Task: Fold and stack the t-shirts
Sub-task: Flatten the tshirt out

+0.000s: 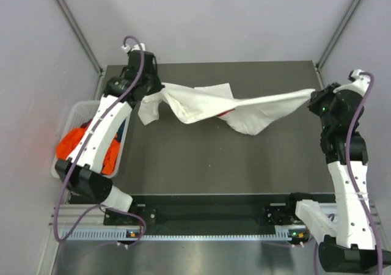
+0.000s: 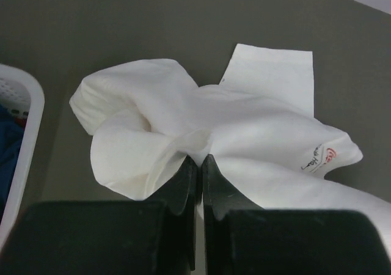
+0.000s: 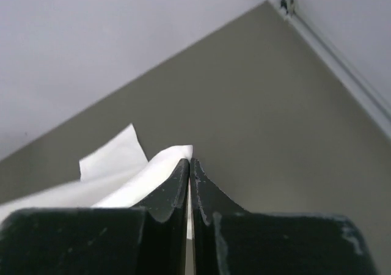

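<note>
A white t-shirt (image 1: 214, 107) hangs stretched above the dark table between both grippers, sagging in the middle. My left gripper (image 1: 160, 90) is shut on its left end; the left wrist view shows the bunched cloth (image 2: 201, 122) pinched at the fingertips, with a small red and black label (image 2: 321, 157) at the right. My right gripper (image 1: 313, 96) is shut on the shirt's right corner (image 3: 171, 159), which pokes out at the fingertips in the right wrist view.
A white basket (image 1: 76, 113) at the table's left edge holds orange (image 1: 73, 143) and blue garments; its rim shows in the left wrist view (image 2: 27, 128). Grey walls enclose the table at the back and sides.
</note>
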